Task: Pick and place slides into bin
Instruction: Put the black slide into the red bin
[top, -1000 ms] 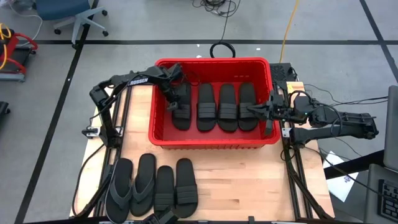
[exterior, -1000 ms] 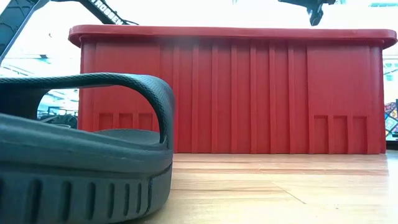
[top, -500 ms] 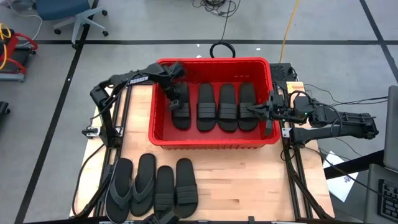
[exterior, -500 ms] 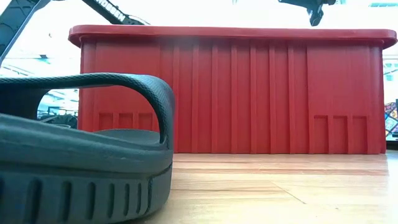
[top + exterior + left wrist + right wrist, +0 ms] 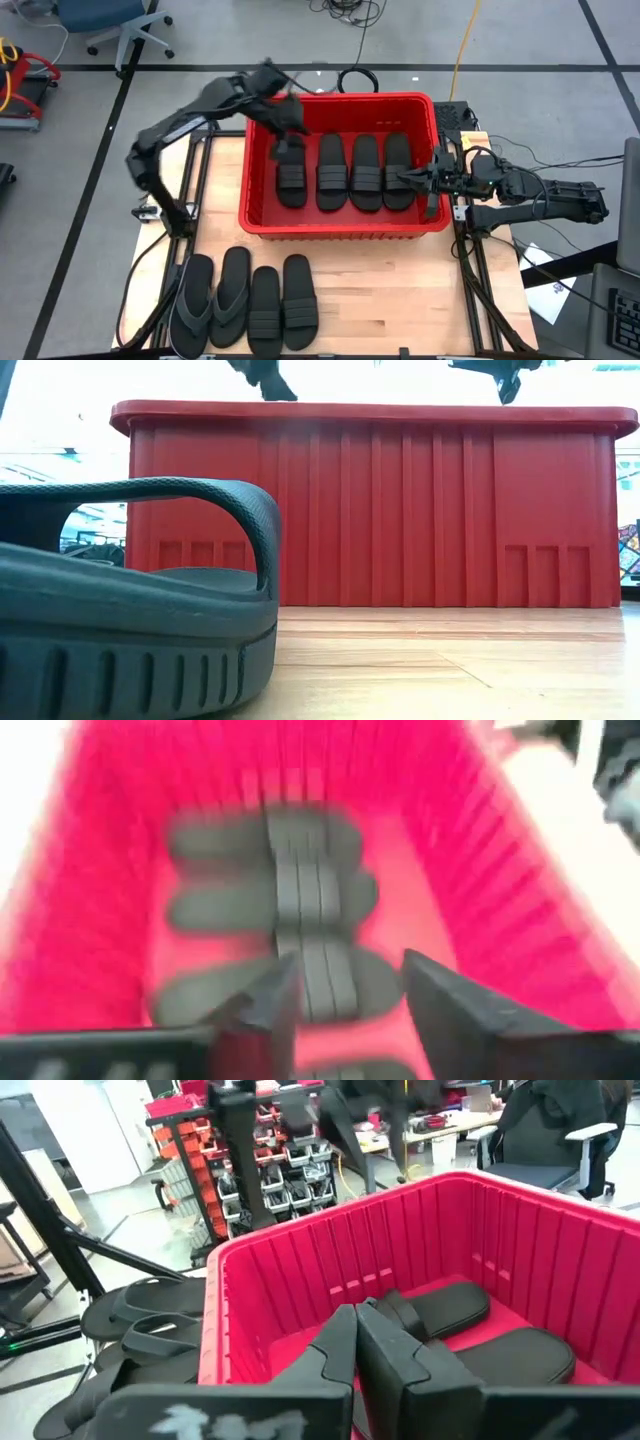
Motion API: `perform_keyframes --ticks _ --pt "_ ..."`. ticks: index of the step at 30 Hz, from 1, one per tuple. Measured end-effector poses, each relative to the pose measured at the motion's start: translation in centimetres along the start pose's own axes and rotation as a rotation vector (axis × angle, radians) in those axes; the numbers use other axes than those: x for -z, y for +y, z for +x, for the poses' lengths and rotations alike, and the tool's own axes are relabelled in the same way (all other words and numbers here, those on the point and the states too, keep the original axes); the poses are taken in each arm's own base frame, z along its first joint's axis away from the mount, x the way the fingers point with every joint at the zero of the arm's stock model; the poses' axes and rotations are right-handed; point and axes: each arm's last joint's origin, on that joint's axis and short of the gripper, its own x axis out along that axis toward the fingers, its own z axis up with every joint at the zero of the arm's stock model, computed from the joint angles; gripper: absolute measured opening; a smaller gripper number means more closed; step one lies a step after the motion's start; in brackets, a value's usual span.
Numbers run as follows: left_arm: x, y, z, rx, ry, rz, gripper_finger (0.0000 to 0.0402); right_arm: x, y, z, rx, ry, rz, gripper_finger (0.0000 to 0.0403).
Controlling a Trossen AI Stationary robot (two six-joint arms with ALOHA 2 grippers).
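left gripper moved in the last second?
Yes. The left gripper has lifted off the leftmost slide and pulled back toward the bin's far wall; its fingers are empty.

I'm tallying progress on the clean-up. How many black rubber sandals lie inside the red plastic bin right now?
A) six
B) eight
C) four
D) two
C: the high view shows four black ribbed-strap rubber sandals lying side by side on the floor of the red slatted plastic bin, while four more sandals lie on the wooden table in front of it.
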Motion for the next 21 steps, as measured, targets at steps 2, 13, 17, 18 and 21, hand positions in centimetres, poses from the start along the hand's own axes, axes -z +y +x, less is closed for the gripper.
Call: perform_keyframes --ticks 2,13,17,18,21 --pt "-2.2 -1.8 -2.4 -0.045 -0.141 0.033 0.0102 0.0 0.0 0.0 -0.001 0.004 -0.001 0.0000" --pt "-6.1 -11.7 -11.6 0.243 -0.546 0.054 0.0002 0.7 -0.1 -0.1 -0.016 0.078 0.010 0.0000" --pt "-6.5 -14.1 -10.6 0.240 -0.521 0.000 0.0001 0.7 0.0 -0.2 -0.029 0.078 0.010 0.0000" --pt "-6.4 -14.5 -9.9 0.257 -0.503 -0.016 0.0001 0.7 0.0 -0.1 -0.043 0.078 0.008 0.0000" --pt "-5.7 -16.1 -7.4 0.345 -0.418 -0.065 0.0000 0.5 0.1 0.1 -0.069 0.066 -0.020 0.0000"
